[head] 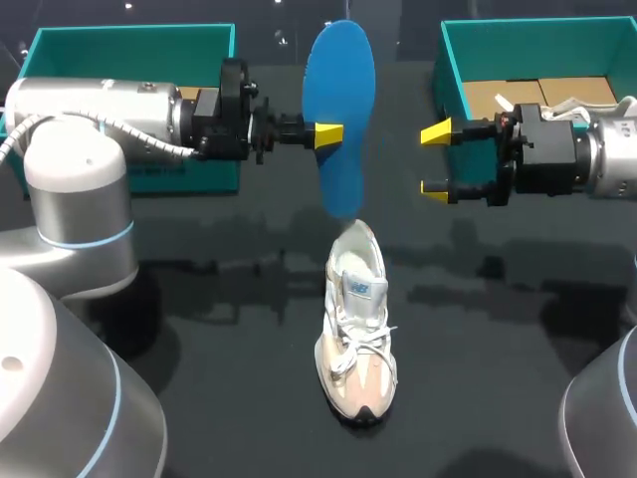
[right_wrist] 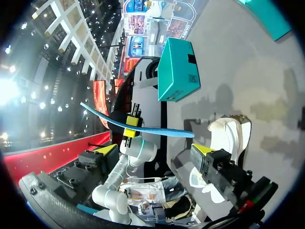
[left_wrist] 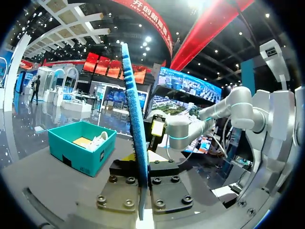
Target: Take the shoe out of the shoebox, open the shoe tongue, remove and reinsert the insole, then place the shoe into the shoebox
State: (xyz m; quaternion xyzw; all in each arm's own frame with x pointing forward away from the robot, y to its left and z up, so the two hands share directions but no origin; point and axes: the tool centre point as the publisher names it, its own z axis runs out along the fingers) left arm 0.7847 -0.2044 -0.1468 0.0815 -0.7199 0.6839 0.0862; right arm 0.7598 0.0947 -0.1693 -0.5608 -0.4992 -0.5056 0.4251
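The left gripper (head: 333, 132) is clamped on the one blue insole (head: 340, 110). The insole stands upright, broad end up, narrow end just above the shoe's heel. The right gripper (head: 435, 159) hangs released, up and right of the shoe (head: 356, 339). The single shoe lies lengthwise, toe toward the robot, with a small label on its tongue. Two teal boxes stand beyond it, the left box (head: 129, 40) and the right box (head: 450, 75).

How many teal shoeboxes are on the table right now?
2. The left shoebox stands at the far left of the table, the right shoebox at its far right. No others appear hidden.
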